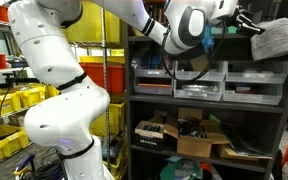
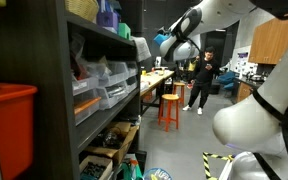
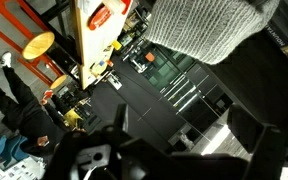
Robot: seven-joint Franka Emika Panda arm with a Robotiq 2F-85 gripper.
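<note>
Ahead of the jaws, just past the fingertips: cloth [image 1: 274, 40], grey, knitted, lying at the top of the shelf [image 1: 209, 105], one edge hung over the front. The jaws are seen spread wide with nothing pinched between them. No contact with the cloth can be made out in the wrist view.

Handling, as judged: the cloth is soft and would fold under pressure. The jaws should be closed only once a thick fold lies between them. The overhung edge is best approached level, and the shelf top should be avoided. A single thin layer is likely to be lost from a pinch.

Containers, listed from the jaws downward:
- Below the jaws, upper tier: drawers [image 1: 179, 82], pale and translucent, set side by side. Small parts are suggested inside, but they cannot be identified.
- Further below, lower tier: boxes [image 1: 197, 147], cardboard, flaps open. Dark items are held in them, kind not told.
- Well apart, behind the arm: bins [image 1: 14, 100], yellow, racked. Contents are partly in view.
- Nearest the camera in an exterior view: tub [image 2: 6, 120], red. Its inside is not shown.
</note>
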